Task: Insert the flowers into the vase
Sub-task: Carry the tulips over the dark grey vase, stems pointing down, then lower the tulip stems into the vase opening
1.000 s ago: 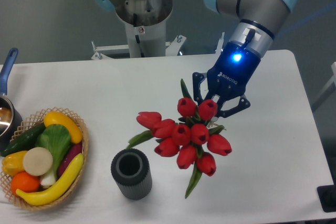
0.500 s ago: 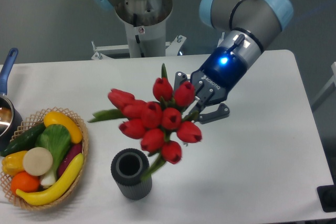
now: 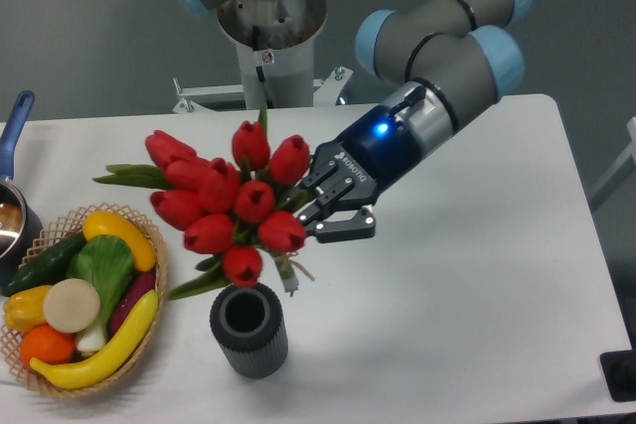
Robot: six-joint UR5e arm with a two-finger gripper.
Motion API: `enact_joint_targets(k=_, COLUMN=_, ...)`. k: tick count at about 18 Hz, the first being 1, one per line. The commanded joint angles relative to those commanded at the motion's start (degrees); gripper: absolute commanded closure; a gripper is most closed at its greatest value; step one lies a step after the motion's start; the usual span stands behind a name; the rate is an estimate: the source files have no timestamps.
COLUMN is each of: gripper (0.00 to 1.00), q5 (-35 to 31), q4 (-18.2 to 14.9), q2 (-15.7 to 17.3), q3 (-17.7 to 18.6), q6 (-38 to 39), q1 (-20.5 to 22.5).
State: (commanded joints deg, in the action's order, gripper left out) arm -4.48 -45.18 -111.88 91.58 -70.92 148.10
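Flowers (image 3: 229,201) hang in the air above the table (image 3: 477,275), held by the gripper (image 3: 316,208), whose fingers close on the bunch from its right side, down where the stems gather. The red buds fan out to the left and lean that way, so the bunch sits tilted rather than upright, with green leaves sticking out at the upper left and lower left. The stem ends point down, just above the right part of the rim of the vase (image 3: 248,329). That vase stands upright on the table directly below the flowers, its round mouth open and nothing in it. Holding the bunch near its base leaves the stem tips free to go in first. My guess is that the bunch needs straightening before it comes down. A basket (image 3: 139,359) of fruit and vegetables sits at the left, near the vase but not touching.
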Motion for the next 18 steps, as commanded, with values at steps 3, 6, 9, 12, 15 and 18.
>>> enact_joint_targets(k=3, gripper=0.78, q5=0.0, q4=0.0, q2=-0.71, q3=0.35, q6=-0.01, q1=-0.8)
enact_joint_targets(k=6, gripper=0.78, q5=0.0, q4=0.0, q2=-1.32, q3=0.7, q6=0.0, q1=-1.76)
enact_joint_targets(k=9, gripper=0.78, q5=0.0, q4=0.0, q2=-1.94, q3=1.84, q6=0.0, q1=-1.76)
enact_joint_targets(k=12, gripper=0.78, q5=0.0, q4=0.0, q2=-2.99, q3=2.37, q6=-0.09, q1=-1.85)
enact_joint_targets(k=15, gripper=0.78, q5=-0.09, q4=0.0, q2=-4.48, q3=2.37, q6=-0.09, q1=-1.94)
enact_joint_targets(k=18, gripper=0.77, q5=-0.18, q4=0.0, q2=-5.54, q3=2.98, q6=-0.09, q1=-1.94)
